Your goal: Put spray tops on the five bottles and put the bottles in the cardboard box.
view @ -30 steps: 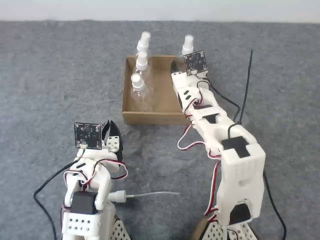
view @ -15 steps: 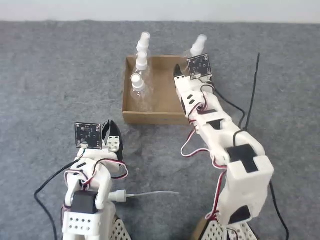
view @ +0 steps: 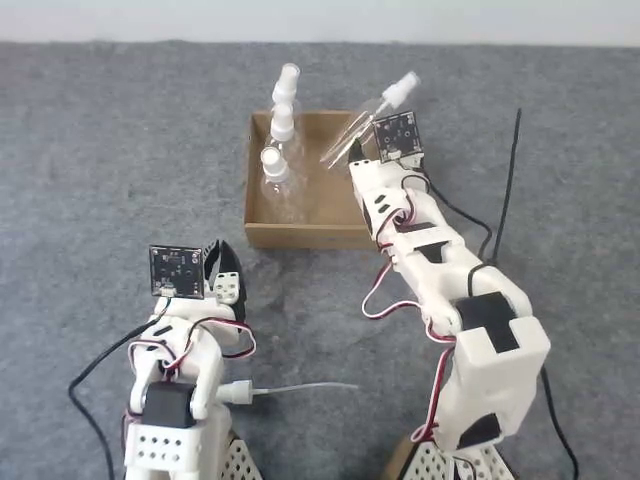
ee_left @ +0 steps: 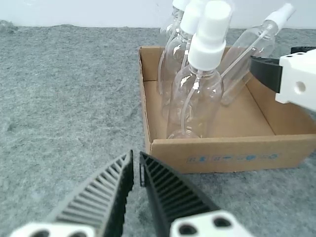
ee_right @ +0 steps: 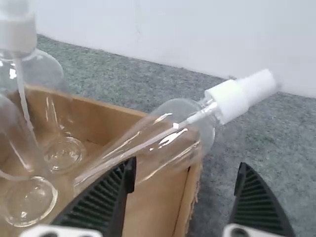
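My left hand [ee_left: 136, 155] sits parked low on the left, fingers clenched on nothing. A loose spray top [view: 243, 391] with its long tube lies on the desk [view: 120, 150] just beside that arm's base, so I judge at least one bottle is not yet capped.

In the middle, the cardboard box [view: 300, 236] holds three capped bottles [view: 276, 170] upright along its left side.

The fourth bottle [ee_right: 163, 133] stood upright at the box's far right corner a second ago. Now it has tipped hard, base down inside the box, body leaning on the right wall, white cap pointing out past it. My right hand [ee_right: 187, 165] is released, jaws spread wide on either side of that wall. The bottle looks delivered but not settled, and it could slide or roll off the wall.
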Controlling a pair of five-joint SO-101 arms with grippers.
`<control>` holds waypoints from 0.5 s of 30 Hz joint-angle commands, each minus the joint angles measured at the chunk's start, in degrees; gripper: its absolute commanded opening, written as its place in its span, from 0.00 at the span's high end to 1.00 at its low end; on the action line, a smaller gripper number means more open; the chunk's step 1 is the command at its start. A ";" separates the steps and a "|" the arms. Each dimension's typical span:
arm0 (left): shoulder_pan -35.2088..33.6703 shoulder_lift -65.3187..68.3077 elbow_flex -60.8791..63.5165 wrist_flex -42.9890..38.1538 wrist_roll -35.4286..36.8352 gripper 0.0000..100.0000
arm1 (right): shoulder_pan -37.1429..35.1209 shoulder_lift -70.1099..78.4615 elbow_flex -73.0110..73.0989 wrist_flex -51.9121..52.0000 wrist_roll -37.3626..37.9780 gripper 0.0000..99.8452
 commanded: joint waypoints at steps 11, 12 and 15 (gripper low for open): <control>-0.09 -1.05 -0.75 0.62 0.09 0.98 | -0.92 -5.23 -10.99 16.13 -13.98 0.74; -0.09 -1.05 -0.75 0.62 0.09 0.98 | -1.01 -5.23 -13.19 20.00 -16.09 0.74; -0.18 -1.05 -0.75 0.62 0.09 0.98 | -1.01 -5.14 -18.11 27.30 -21.89 0.74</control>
